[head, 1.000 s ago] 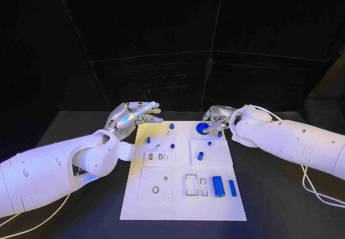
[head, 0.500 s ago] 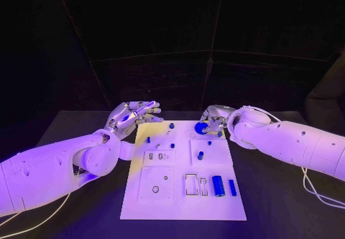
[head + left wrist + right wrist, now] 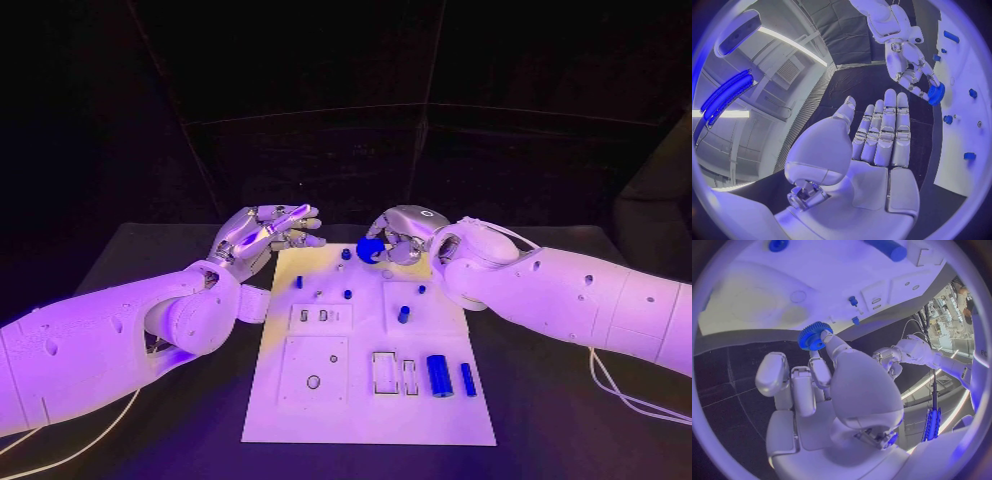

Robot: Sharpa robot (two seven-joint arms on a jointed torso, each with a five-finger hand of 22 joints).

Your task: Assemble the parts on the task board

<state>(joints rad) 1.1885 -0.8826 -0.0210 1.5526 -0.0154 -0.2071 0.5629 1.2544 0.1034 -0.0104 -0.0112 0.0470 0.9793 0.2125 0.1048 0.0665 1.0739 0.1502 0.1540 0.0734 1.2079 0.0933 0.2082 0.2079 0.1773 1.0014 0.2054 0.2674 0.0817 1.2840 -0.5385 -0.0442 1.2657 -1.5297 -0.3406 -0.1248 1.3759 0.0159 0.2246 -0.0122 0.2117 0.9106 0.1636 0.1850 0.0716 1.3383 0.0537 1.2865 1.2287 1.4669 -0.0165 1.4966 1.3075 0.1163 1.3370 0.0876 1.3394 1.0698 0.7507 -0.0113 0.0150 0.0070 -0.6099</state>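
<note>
Over the board's far edge: your right hand (image 3: 400, 232) pinches the blue gear (image 3: 372, 249) in its fingertips.
Left hand (image 3: 265, 232): fingers spread, holding nothing, beside the task board's (image 3: 361, 415) far left corner.
Near right: 2 blue cylinders (image 3: 438, 375) lie on the board.

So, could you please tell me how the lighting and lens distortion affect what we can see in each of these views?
Head view: violet light tints the task board and both arms, and the background is black. Left wrist view: fisheye bends the board's edge, and bright light strips glare overhead, behind the left hand. Right wrist view: the blue gear in the right hand's fingers stays crisp, though the board curves strongly.
</note>
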